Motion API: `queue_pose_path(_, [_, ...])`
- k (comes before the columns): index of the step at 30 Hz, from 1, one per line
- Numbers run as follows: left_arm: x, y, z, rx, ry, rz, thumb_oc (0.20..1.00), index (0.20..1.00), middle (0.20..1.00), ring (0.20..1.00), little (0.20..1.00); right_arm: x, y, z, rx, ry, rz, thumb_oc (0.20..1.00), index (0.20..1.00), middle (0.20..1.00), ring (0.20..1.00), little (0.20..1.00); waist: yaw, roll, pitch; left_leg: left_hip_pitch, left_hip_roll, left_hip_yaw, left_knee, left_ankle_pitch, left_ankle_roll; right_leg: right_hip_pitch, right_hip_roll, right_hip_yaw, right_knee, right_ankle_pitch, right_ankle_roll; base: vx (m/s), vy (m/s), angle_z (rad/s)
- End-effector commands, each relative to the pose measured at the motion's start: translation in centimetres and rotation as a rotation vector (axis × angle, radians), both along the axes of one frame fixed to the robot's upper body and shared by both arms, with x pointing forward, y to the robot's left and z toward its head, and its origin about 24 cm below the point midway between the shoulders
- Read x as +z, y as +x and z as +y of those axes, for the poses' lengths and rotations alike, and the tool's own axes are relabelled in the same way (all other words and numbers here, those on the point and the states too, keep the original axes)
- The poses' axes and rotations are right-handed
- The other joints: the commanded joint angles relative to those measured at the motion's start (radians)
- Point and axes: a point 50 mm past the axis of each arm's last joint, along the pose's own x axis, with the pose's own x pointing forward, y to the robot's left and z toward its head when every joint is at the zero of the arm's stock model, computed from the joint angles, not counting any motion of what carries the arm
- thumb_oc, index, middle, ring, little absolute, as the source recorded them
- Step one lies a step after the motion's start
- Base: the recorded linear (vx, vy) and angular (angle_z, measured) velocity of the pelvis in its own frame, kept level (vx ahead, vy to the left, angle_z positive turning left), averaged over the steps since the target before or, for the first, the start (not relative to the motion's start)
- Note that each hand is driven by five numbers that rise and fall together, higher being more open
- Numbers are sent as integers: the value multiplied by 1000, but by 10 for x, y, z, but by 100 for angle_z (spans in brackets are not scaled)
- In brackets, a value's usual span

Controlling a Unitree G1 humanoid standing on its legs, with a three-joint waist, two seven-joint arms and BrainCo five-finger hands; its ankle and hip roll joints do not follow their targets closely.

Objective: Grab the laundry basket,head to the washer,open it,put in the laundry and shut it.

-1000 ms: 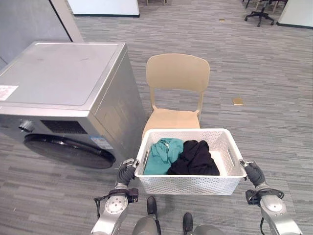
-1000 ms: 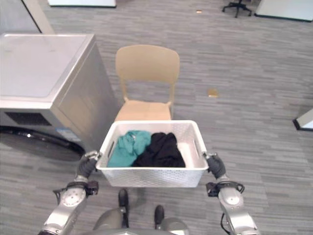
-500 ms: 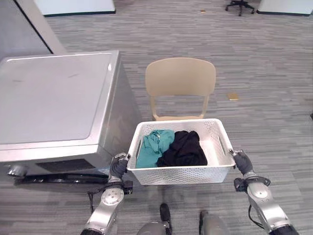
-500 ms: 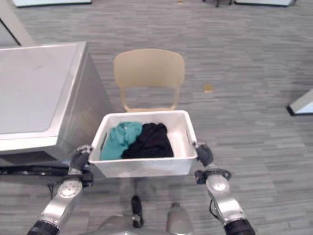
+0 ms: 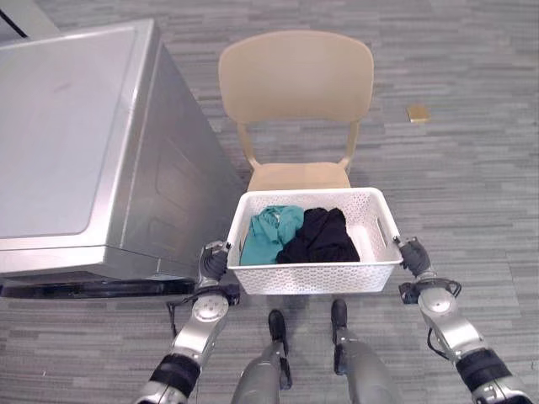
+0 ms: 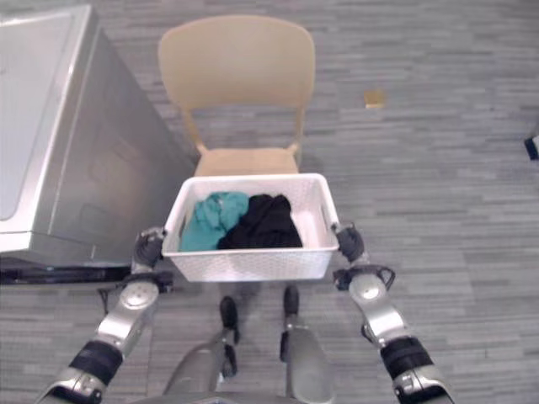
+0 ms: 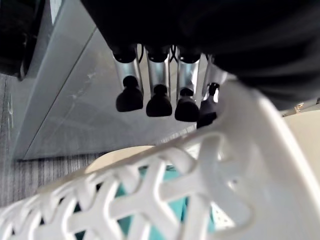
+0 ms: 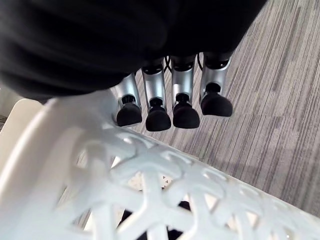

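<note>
The white laundry basket (image 5: 313, 279) hangs level because the left hand (image 5: 211, 263) and right hand (image 5: 413, 255) curl under opposite rims, beside the washing machine (image 5: 76, 151).

Office-like room: grey striped carpet (image 5: 472, 168), silver washer (image 5: 76, 143), beige plastic chair (image 5: 296, 93).

Grey floor (image 5: 472, 168) under washer (image 5: 76, 143), chair (image 5: 296, 101).

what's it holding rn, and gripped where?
The white laundry basket, carried between both hands: left hand on its left end rim, right hand on its right end rim, fingers curled over the edge.
</note>
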Motion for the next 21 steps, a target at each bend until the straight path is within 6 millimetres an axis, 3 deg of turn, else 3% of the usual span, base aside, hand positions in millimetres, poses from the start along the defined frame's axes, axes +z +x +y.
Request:
queue_pose_path(1, [76, 50, -65, -209, 7, -320, 200, 200, 200, 200, 200, 65, 39, 86, 250, 28, -284, 200, 200, 200, 200, 200, 6, -26, 36, -109, -23, -48, 72, -43, -21, -27, -41, -14, 1, -72, 72, -145, -55, -7])
queue_pose_path(2, [85, 66, -65, -190, 57, -322, 200, 200, 200, 200, 200, 80, 53, 92, 255, -9, -310, 200, 200, 200, 200, 200, 7, -26, 60, -129, -17, -48, 69, -27, -27, -45, -43, -19, 3, -71, 73, -98, -51, 0])
queue_pose_path(4, [93, 74, -61, -168, 98, -333, 200, 200, 200, 200, 200, 86, 62, 96, 255, -35, -312, 200, 200, 200, 200, 200, 10, -23, 84, -133, -12, -47, 65, -17, -33, -50, -45, -25, 5, -71, 75, -37, -19, 1])
queue_pose_path(10, [87, 74, -57, -121, 73, -311, 200, 200, 200, 200, 200, 82, 67, 103, 279, -56, -265, 200, 200, 200, 200, 200, 19, -22, 114, -111, -10, -54, 44, -5, -41, -38, -46, -29, -3, -67, 76, 11, -11, -2])
queue_pose_path(14, [75, 63, -51, -74, 4, -295, 200, 200, 200, 200, 200, 64, 58, 107, 296, -23, -209, 200, 200, 200, 200, 200, 26, -24, 123, -81, -11, -58, 32, -9, -41, -5, -46, -28, -18, -64, 75, 40, -2, 1])
queue_pose_path(17, [53, 46, -49, -49, -55, -247, 200, 200, 200, 200, 200, 36, 42, 108, 309, 17, -125, 200, 200, 200, 200, 200, 30, -25, 122, -45, -11, -61, 32, -19, -40, 37, -47, -30, -29, -67, 73, 67, 6, 7])
queue_pose_path(18, [37, 29, -47, -44, -67, -208, 1000, 1000, 1000, 1000, 1000, 12, 23, 107, 316, 61, -55, 1000, 1000, 1000, 1000, 1000, 35, -29, 117, -13, -11, -60, 33, -32, -37, 73, -48, -32, -38, -71, 72, 112, 20, 11])
queue_pose_path(21, [24, 17, -42, -30, -63, -168, 1000, 1000, 1000, 1000, 1000, -6, 9, 97, 288, 93, -2, 1000, 1000, 1000, 1000, 1000, 39, -30, 105, 14, -12, -61, 32, -41, -36, 108, -52, -37, -47, -74, 71, 44, 11, 11])
